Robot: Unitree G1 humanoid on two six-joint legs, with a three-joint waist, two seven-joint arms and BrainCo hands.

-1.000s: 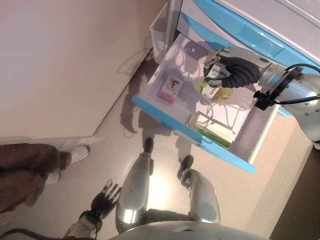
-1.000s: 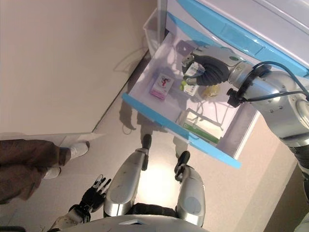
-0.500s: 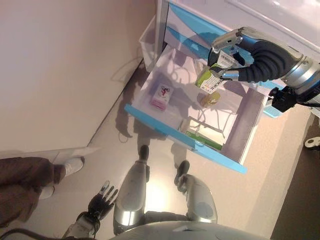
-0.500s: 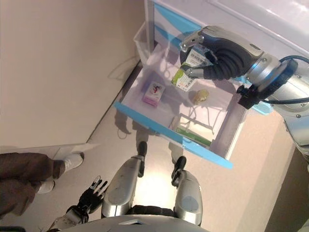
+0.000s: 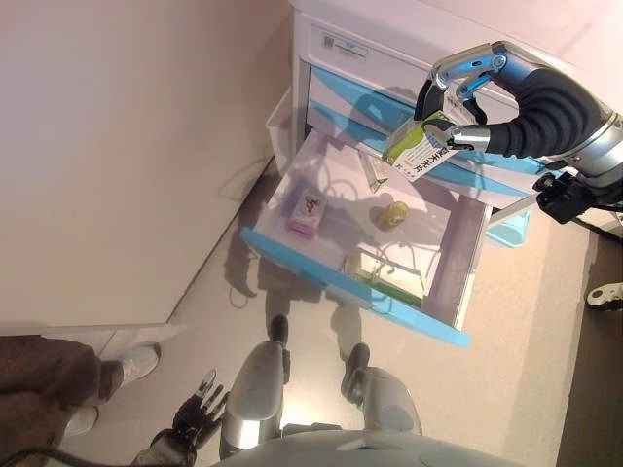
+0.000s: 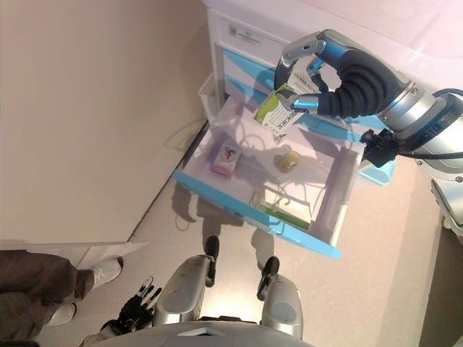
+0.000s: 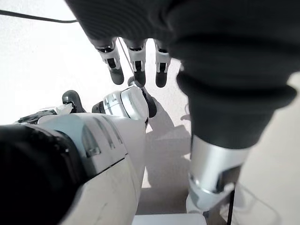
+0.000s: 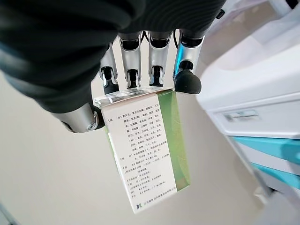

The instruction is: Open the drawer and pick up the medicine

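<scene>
Aloft, the right robot hand [image 5: 487, 102] pinches the medicine box [image 5: 421, 148] above the open drawer [image 5: 370, 282].

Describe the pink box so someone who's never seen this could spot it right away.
Find the open blue-fronted drawer pulled out of the white cabinet. The pink box lies flat on the drawer floor near its left end. It's the only pink thing there; the round yellow item sits further right.

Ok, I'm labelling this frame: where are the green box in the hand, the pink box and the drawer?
green box [image 8: 150, 150]: right wrist view, printed white face.
pink box [image 5: 306, 213]: left eye view, top face.
drawer [image 5: 331, 280]: left eye view, blue front edge.
</scene>
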